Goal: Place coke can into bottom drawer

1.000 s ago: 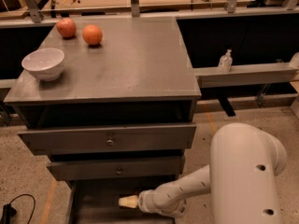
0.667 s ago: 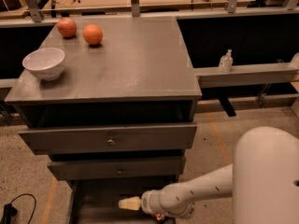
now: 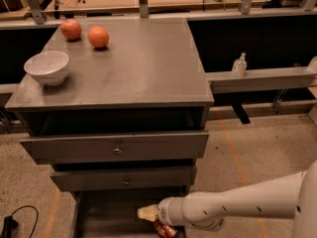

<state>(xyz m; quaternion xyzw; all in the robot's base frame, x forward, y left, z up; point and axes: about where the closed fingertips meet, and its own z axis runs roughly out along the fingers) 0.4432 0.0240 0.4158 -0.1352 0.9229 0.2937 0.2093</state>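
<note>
Tool [image 3: 148, 213]: raised above the open bottom drawer [image 3: 101, 217]. Its grip cannot be told, nor whether it has hold of the coke can [image 3: 165, 229], which sits just below it toward the wrist, within the drawer. Risk: the can looks tilted, so it may roll or catch under the arm and be dragged out when the arm withdraws. Containers: the drawer shows only the can; the white bowl [image 3: 47, 67], far above the tool on the desk [image 3: 143, 73], looks empty.
</note>
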